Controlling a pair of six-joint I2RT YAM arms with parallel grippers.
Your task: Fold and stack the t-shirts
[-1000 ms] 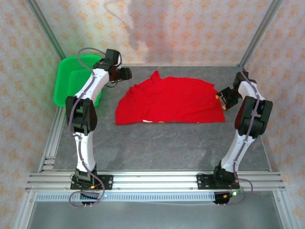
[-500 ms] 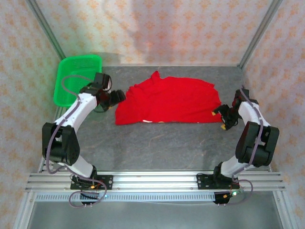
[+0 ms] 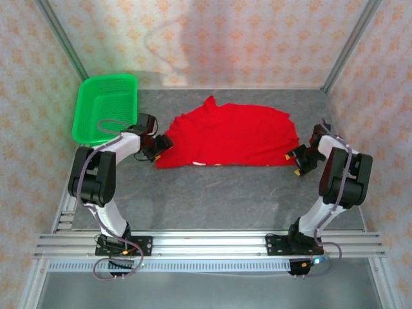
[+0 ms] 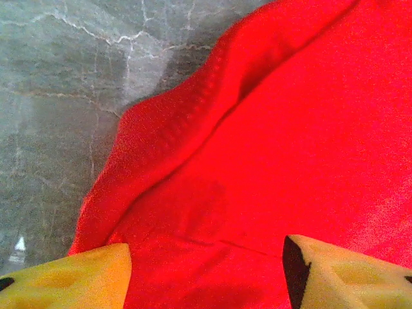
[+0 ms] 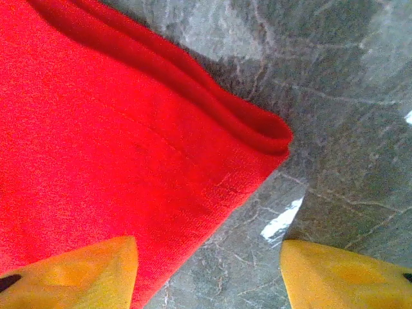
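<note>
As seen from above, found red t-shirt spread flat on grey surface, between both end effectors. Noted left end effector open at shirt's corner, yellow fingertips over the cloth. Noted right end effector open at opposite corner, one fingertip over cloth, other over bare surface. Spotted green basket beyond left end effector.
</note>
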